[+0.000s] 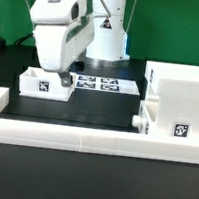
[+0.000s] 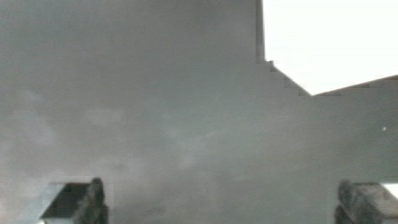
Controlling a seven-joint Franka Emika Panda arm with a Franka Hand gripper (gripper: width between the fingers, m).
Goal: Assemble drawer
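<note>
The tall white housing (image 1: 178, 97) stands at the exterior view's right, with a tag on its front. A second tray front with a small knob (image 1: 138, 120) shows at its lower left side. A small open-top tray (image 1: 44, 83) with a tag lies at the exterior view's left. My gripper (image 1: 63, 71) hangs just above and behind this tray and holds nothing. In the wrist view my gripper (image 2: 221, 200) is open, its fingertips (image 2: 75, 200) wide apart over dark table. A white corner (image 2: 329, 40) shows beyond them; I cannot tell which part it is.
The marker board (image 1: 99, 83) lies flat on the black table between the tray and the housing. A long low white border wall (image 1: 73, 137) runs along the front and up the left side. The arm's base (image 1: 107, 38) stands behind the board.
</note>
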